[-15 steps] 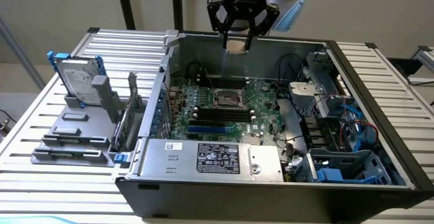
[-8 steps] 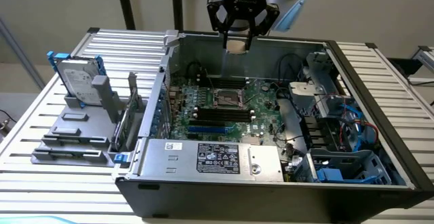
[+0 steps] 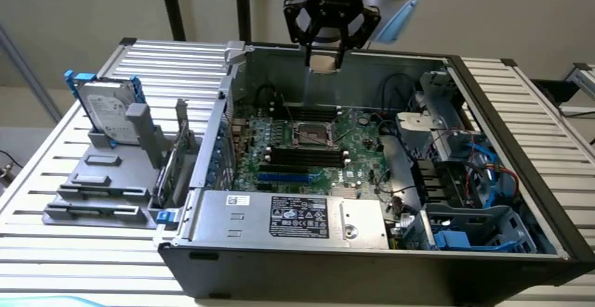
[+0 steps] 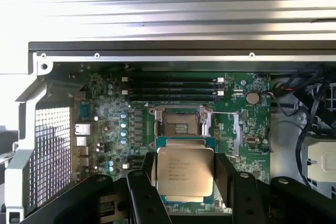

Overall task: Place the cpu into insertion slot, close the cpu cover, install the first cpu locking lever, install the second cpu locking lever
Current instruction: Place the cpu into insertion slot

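Above the open computer case (image 3: 372, 269), in the exterior view, your end effector (image 3: 324, 58) is hanging at twelve o'clock from the insertion slot (image 3: 314, 134), well clear of the board. It is pinching the cpu (image 3: 324, 64) between its fingers. The slot is lying uncovered with its dark centre showing. A hard drive (image 3: 105, 108) is standing on the tabletop (image 3: 83, 262), off at nine o'clock from the slot.

Through the wrist view, you are looking past the cpu (image 4: 185, 170) onto the board. The fingers (image 4: 148, 179) are clamping two opposite edges of the chip, and its silvery printed face is turning toward the camera. The insertion slot (image 4: 180, 126) is sitting beyond it, near the memory slots (image 4: 170, 87) and apart from the chip.

You are probably handling something light, thin and rigid. Its smooth metal face is likely offering little friction, so gripping it by the edges is looking like the right hold. The underside and the socket contacts are probably the fragile parts, and I am judging any tilt or scrape to be risky.
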`<state>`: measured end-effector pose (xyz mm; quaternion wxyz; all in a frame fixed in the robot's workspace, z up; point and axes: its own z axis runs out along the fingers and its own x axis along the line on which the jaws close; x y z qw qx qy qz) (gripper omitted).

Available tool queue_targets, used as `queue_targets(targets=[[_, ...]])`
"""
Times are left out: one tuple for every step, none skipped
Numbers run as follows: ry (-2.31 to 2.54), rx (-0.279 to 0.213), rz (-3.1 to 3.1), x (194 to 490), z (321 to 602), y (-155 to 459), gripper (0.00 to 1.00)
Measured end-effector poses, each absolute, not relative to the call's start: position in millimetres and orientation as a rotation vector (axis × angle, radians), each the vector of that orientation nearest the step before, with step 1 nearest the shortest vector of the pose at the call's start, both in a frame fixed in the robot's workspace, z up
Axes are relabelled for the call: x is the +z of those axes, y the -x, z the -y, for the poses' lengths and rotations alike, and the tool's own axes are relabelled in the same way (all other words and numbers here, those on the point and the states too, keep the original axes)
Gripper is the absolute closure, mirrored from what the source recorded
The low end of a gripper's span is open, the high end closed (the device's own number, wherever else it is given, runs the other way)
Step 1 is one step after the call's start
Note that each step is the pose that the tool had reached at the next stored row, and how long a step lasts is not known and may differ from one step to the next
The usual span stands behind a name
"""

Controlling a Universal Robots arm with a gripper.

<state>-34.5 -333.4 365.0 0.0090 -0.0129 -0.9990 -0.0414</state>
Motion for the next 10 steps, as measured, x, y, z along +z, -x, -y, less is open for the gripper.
queue_targets(targets=[[0.04, -0.125, 3.121, 363.6, 330.8, 34.5, 0.46], [0.04, -0.121, 3.121, 362.3, 328.3, 34.5, 0.46], [0.04, -0.116, 3.121, 360.9, 325.9, 34.6, 0.46], [0.04, -0.111, 3.122, 359.5, 323.2, 34.6, 0.46], [0.04, -0.107, 3.122, 358.2, 320.9, 34.6, 0.46], [0.04, -0.101, 3.122, 357.0, 318.6, 34.6, 0.46], [0.041, -0.094, 3.123, 355.7, 316.6, 34.6, 0.46], [0.041, -0.087, 3.123, 354.5, 315.3, 34.6, 0.46], [0.04, -0.081, 3.123, 353.1, 314.6, 34.6, 0.46], [0.042, -0.076, 3.123, 351.7, 314.1, 34.5, 0.46]])
